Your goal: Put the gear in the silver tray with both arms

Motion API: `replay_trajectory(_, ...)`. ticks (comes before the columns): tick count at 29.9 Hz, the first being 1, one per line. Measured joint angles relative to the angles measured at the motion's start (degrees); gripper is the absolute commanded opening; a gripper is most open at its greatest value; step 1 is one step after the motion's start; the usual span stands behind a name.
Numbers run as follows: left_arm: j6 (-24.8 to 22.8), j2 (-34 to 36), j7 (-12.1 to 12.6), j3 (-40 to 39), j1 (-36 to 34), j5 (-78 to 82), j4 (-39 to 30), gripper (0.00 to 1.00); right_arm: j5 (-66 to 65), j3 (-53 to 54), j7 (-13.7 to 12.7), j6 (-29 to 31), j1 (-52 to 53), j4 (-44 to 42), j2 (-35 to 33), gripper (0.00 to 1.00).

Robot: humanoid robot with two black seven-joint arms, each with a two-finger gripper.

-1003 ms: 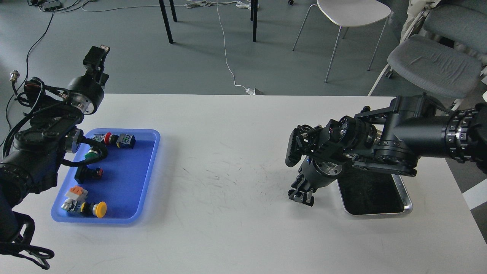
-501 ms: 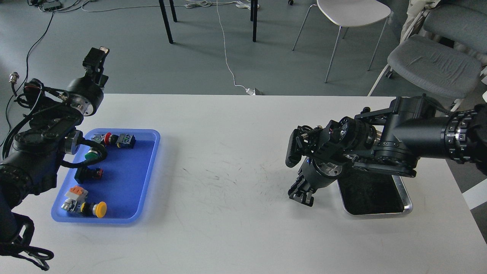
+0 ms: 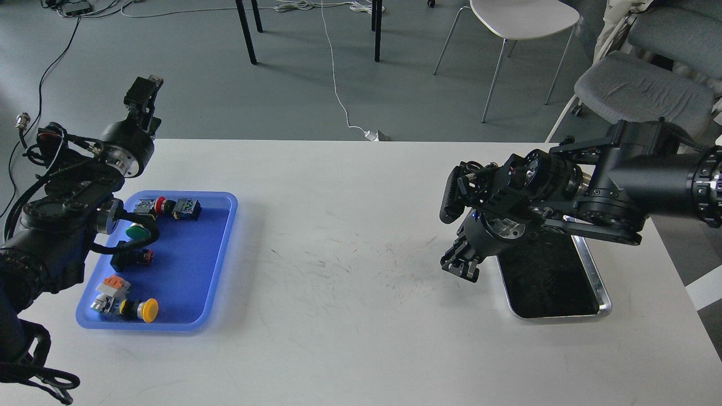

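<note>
Right arm (image 3: 564, 197) higher, farther back.

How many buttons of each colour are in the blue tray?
In the blue tray:
Red buttons: 2, the red-capped one at the back and a small red-tipped one
Green button: 1
Yellow button: 1
Orange-topped part: 1
Total: 5

No text, label, brand, number or sign can be read anywhere in the head view. The small parts in the blue tray (image 3: 220, 265) at the lower left show only colours, and any markings on them are too small to make out.
</note>
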Motion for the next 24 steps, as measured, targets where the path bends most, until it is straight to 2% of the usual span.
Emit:
replay_trajectory(15, 0.2, -1.1, 0.0, 0.2, 0.2, 0.1, 0.1, 0.97, -3.8, -2.0, 0.0, 0.2, 1.5, 5.0, -17.4, 0.02)
replay_trajectory(24, 0.1, -1.1, 0.0, 0.3, 0.2, 0.0, 0.0, 0.97, -4.2, -2.3, 0.0, -0.5, -3.8, 1.7, -19.6, 0.02)
